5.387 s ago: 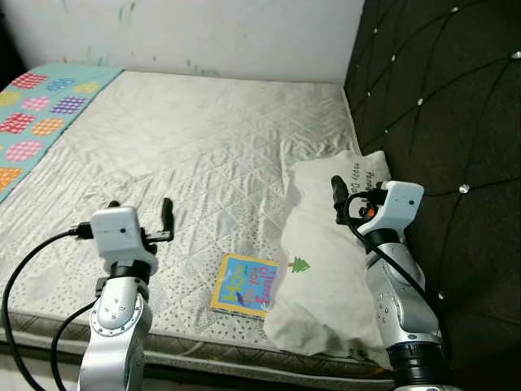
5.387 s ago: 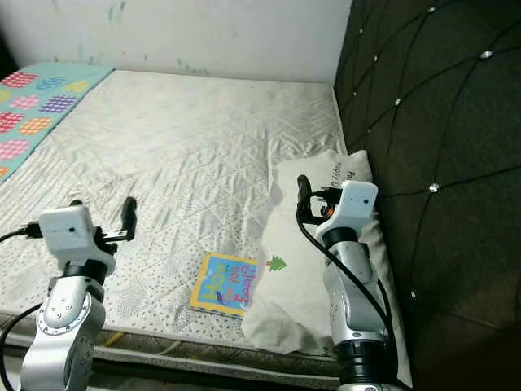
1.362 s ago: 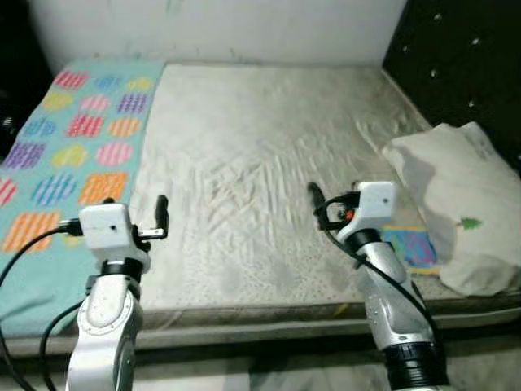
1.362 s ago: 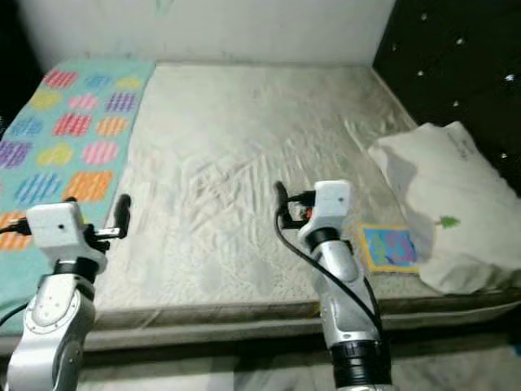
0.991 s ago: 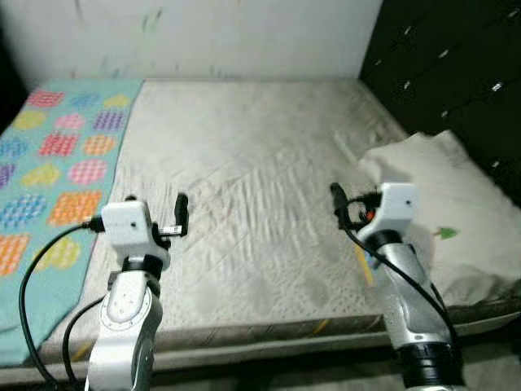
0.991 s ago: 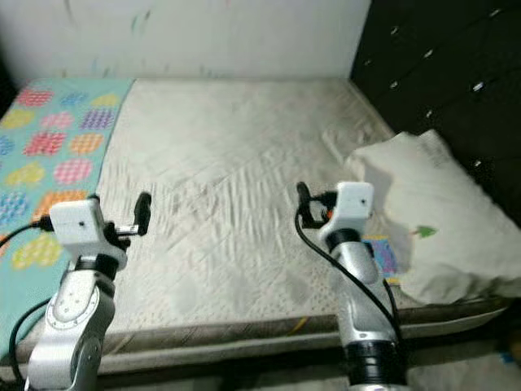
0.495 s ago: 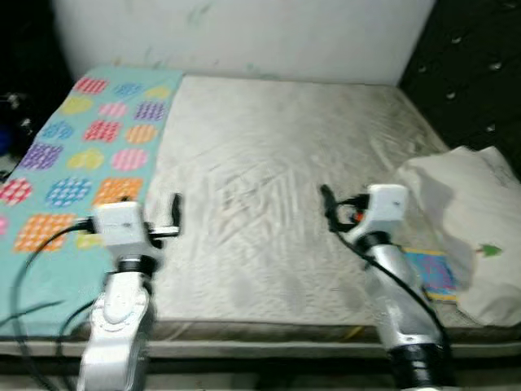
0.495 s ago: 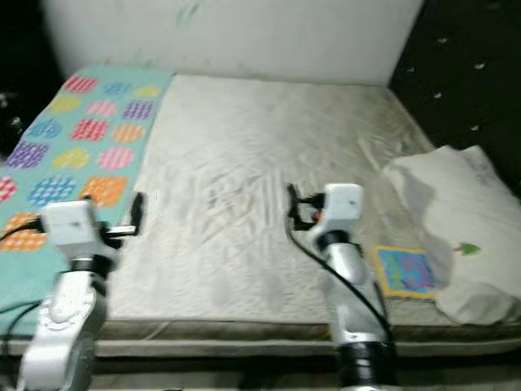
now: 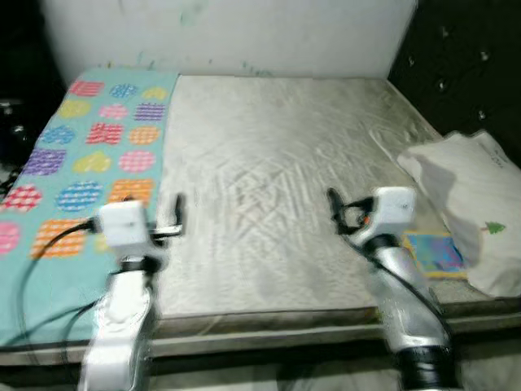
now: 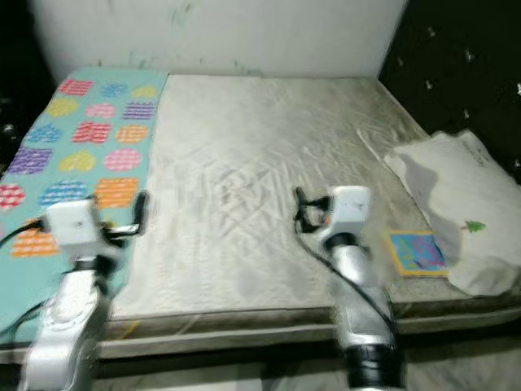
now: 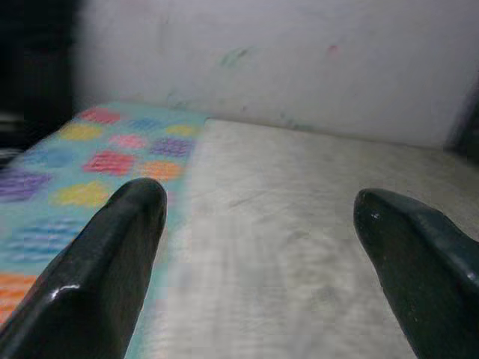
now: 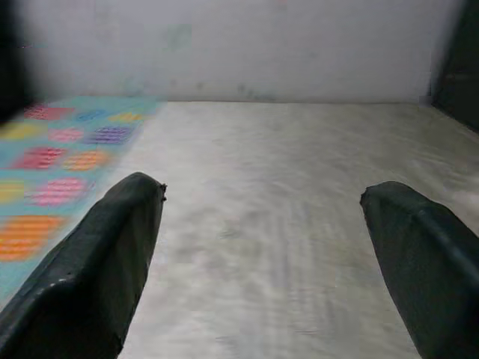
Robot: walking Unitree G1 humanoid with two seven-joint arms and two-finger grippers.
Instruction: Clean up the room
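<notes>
With both my left end effector and right end effector spread and empty, I'd likely misjudge the book by the pillow in this blur.

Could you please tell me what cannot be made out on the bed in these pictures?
- Book: cover words too small and blurred in the left eye view; one edge tucked under the pillow.
- Pillow print: too small to read.
- Blanket: cut off by the left edge.
- Left gripper: motion-blurred.

I see a colourful book lying flat near the mattress's front right corner, just beside a white pillow at the right edge.
</notes>
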